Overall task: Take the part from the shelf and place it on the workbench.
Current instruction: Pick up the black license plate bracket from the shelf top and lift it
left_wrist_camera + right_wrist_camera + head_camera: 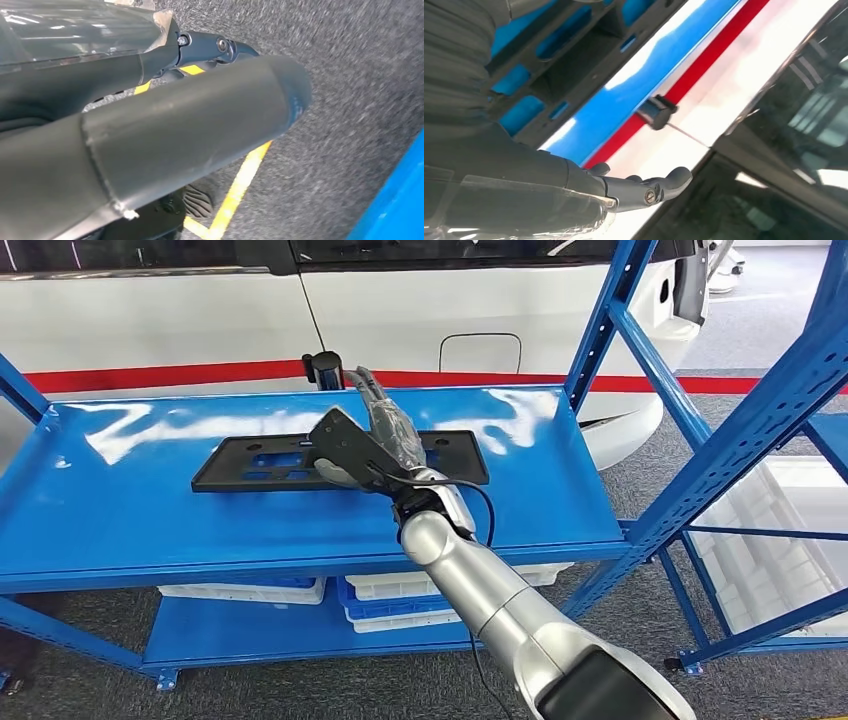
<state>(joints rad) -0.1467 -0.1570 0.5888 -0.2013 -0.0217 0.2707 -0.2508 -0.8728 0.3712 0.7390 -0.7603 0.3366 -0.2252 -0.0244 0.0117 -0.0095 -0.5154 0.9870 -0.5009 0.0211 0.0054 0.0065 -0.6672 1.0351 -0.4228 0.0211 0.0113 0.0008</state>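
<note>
A white vehicle body [400, 310] with a red barrier belt in front of it is standing behind a blue metal shelf [120, 510], and grey carpet [650, 470] is covering the floor around it. On the shelf's glossy top level the part [250, 462], a flat black plastic panel with cut-outs, is lying flat, its long side running across the shelf.

The right hand [385, 430] is reaching over the middle of the part, its fingers [375, 400] stretched out straight and lying close together, pointing past the part's far edge toward the vehicle. Nothing is sitting between the fingers and thumb [499, 160], so the hand is holding nothing; whether the palm is touching the panel cannot be told. In the right wrist view the part [554, 65] is lying beneath the hand, with the fingertips [674, 179] beyond it.

The left hand [165, 135] is hanging low over the carpet beside a yellow floor line [240, 185], its thick thumb reaching across the wrist view; how its fingers are set cannot be told.

The step in hand appears to be the grasp. The panel looks thin, wide and likely to tip, so it would pay to bring the fingers back to the near edge, slide the thumb underneath and close at the panel's middle, then lift level to keep it from scraping or swinging.
</note>
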